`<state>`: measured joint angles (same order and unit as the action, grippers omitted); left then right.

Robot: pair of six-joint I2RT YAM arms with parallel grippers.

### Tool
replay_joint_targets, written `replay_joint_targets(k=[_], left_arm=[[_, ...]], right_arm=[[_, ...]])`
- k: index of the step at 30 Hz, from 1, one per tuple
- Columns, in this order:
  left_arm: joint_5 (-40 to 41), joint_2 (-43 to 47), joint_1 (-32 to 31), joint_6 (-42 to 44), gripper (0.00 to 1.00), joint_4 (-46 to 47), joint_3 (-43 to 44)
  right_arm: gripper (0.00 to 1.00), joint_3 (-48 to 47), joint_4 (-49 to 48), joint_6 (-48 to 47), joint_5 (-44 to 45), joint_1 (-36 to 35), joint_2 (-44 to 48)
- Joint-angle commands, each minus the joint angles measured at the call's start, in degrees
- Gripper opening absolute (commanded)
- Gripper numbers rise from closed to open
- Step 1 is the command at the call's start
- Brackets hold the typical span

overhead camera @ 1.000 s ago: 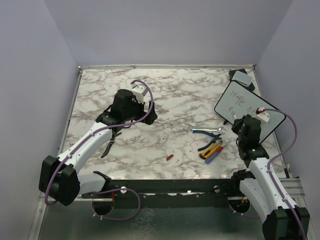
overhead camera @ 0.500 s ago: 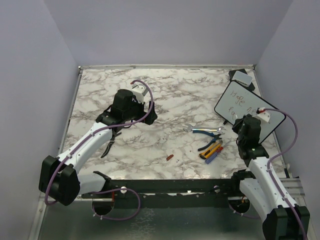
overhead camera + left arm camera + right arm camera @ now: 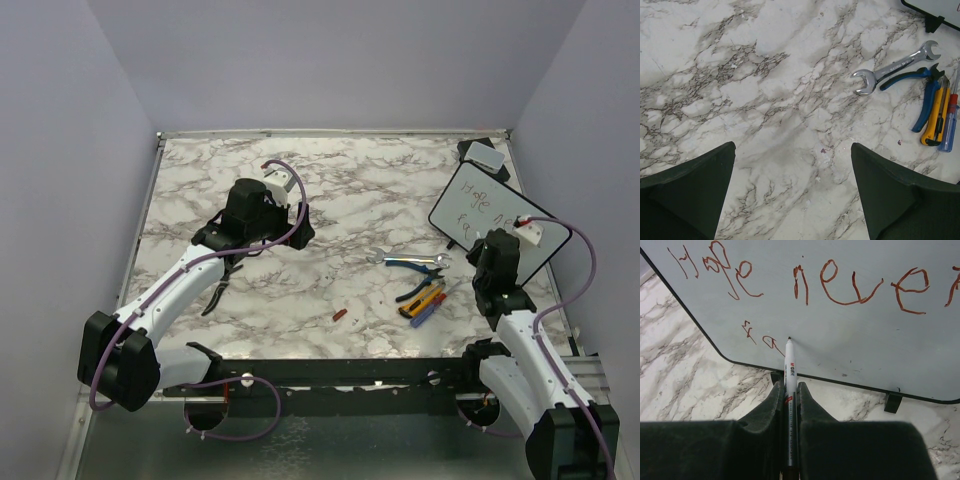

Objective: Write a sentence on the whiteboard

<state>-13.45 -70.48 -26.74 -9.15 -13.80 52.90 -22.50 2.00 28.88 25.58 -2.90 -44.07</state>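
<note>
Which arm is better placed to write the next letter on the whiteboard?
Right. The right gripper is shut on a marker whose tip sits at the whiteboard after the second line's red letters. The left gripper hangs open and empty over the marble tabletop.

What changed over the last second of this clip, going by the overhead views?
Very little. The right gripper, shut on the marker, shifted only slightly at the whiteboard, too little to tell which way. The second line of red writing seems to have gained a stroke. Nothing was picked up or let go. The left gripper stayed open and in place, and the wrench and pliers did not move.
</note>
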Motion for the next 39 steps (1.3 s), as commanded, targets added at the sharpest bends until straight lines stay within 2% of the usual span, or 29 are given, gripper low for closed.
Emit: replay_joint_targets(k=[1, 8, 20, 39], left_arm=[[0.34, 0.43, 0.16, 0.22, 0.99, 0.89, -0.70], [0.36, 0.27, 0.20, 0.27, 0.99, 0.95, -0.70], [0.11, 0.34, 0.19, 0.24, 0.99, 0.91, -0.70], [-0.16, 0.65, 0.19, 0.05, 0.99, 0.92, -0.65]], right_arm=[[0.01, -0.55, -3.15, 0.26, 3.13, 0.35, -0.80], [0.01, -0.26, -6.10, -1.44, 1.23, 0.36, -1.88], [0.01, -0.17, -5.15, -0.95, -1.11, 0.41, -4.32], [0.01, 0.21, -2.10, 1.61, 0.77, 0.35, -5.02]])
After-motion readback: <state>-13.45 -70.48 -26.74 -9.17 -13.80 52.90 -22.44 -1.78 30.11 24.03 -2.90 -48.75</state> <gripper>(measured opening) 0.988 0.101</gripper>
